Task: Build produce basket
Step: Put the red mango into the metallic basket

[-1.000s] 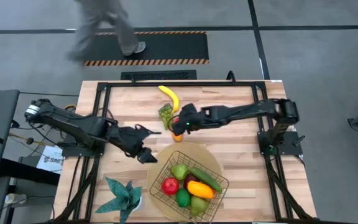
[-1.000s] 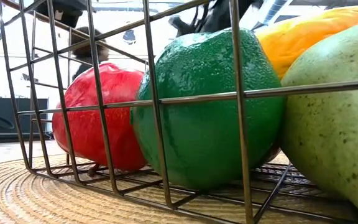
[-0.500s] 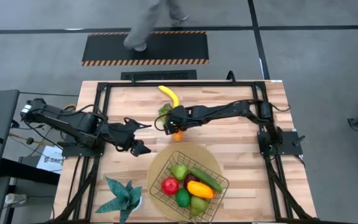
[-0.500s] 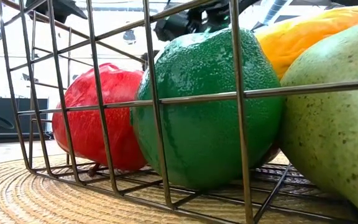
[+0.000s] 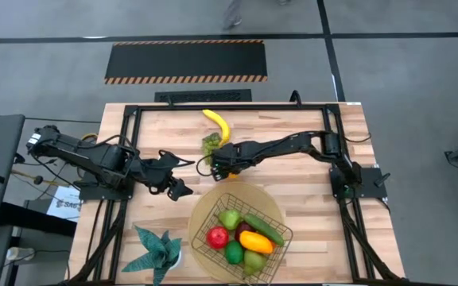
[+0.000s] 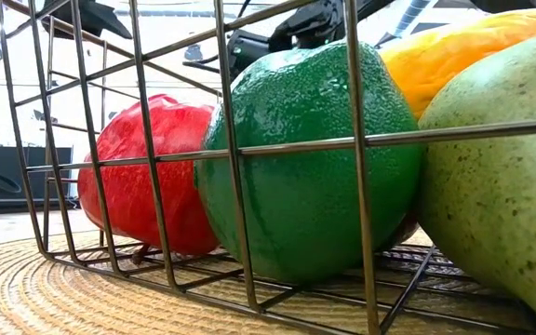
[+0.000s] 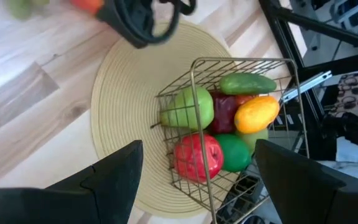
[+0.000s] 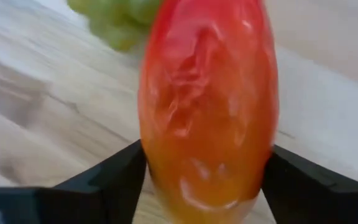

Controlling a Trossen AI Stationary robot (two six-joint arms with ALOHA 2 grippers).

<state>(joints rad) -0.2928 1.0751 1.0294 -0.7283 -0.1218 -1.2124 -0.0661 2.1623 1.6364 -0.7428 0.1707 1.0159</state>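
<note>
High view: the dark wire-mesh rectangular basket sits on a round tan woven mat near the table's front edge, holding a green apple, a long green cucumber, a yellow-orange mango, a red tomato, a round green lime and a pale green pear. Behind the mat, the right gripper reaches across the light wooden table. Right wrist view shows a glossy red-orange mango filling the gap between the two dark fingers, both pressed to its sides in a grasp. A bunch of green grapes lies just beyond it, with a curved yellow banana behind. The left gripper hovers beside the mat, fingers spread apart and empty. A teal leafy plant stands at the front left.
</note>
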